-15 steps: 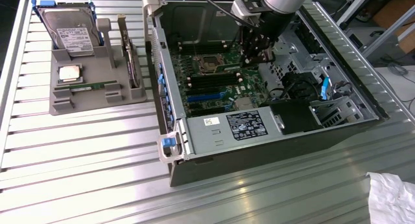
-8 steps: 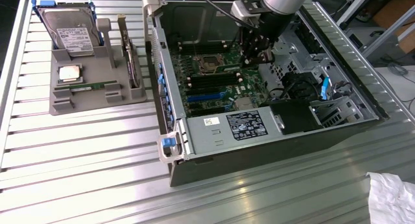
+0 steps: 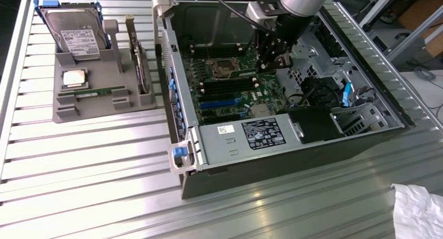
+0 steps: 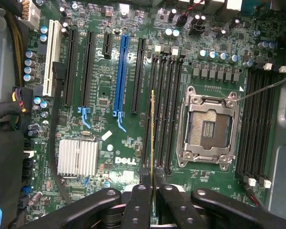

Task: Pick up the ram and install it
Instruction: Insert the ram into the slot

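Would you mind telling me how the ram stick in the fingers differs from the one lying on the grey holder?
The held green ram stick stands on edge above the motherboard's black slots; the green ram stick on the grey holder lies outside the case. One is gripped by the fingers, the other untouched. Both are long, thin, green.

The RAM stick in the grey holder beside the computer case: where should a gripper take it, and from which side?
Take the RAM stick at the middle of its long upper edge, one finger on each flat face, coming down from above. It seems to stand on edge in a slot of the grey holder, whose blocks flank its ends; only the top looks free.
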